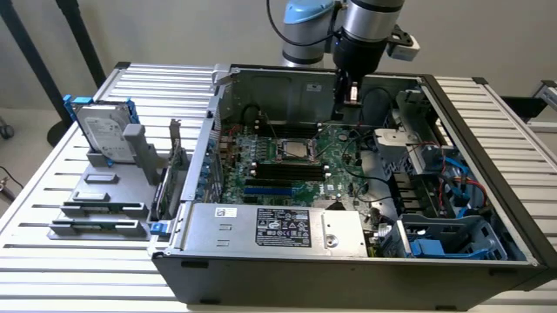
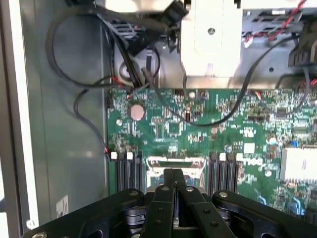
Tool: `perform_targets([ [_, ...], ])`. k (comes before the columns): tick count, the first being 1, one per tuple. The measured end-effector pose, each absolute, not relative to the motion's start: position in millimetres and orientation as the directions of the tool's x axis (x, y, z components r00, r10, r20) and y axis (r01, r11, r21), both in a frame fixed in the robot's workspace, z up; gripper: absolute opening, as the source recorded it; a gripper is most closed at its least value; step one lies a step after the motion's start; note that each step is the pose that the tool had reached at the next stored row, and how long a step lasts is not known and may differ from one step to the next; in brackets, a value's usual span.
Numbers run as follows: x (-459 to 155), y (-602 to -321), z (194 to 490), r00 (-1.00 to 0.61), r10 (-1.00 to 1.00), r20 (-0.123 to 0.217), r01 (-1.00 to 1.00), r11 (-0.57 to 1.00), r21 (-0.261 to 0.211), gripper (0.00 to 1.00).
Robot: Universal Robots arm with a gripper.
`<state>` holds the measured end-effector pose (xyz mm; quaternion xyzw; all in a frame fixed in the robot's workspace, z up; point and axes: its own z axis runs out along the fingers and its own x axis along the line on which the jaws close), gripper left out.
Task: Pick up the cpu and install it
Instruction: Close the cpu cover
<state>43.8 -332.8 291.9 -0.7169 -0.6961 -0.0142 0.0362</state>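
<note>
The cpu [image 1: 293,149], a small dull silver square, lies flat inside the metal socket frame in the middle of the green motherboard [image 1: 344,171] in the open computer case. My gripper [image 1: 342,116] hangs above the board, to the right of the socket in the exterior view and apart from the cpu. Its black fingers are pressed together with nothing between them. In the wrist view the gripper [image 2: 173,172] is shut, and its fingers [image 2: 167,198] cover much of the socket frame [image 2: 174,161].
A silver hard drive in a blue frame [image 1: 103,134] stands on the grey fixture [image 1: 100,195] at the exterior view's left. The case holds a power supply [image 1: 274,228], black memory slots [image 1: 287,171], loose black cables [image 2: 84,84] and a drive cage [image 1: 435,176].
</note>
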Motion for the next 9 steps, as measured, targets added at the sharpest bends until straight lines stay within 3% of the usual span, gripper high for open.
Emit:
perform_targets([
  [9,55,-333,277,0.025,0.997,0.071,0.999,-0.023,-0.032,0.11],
])
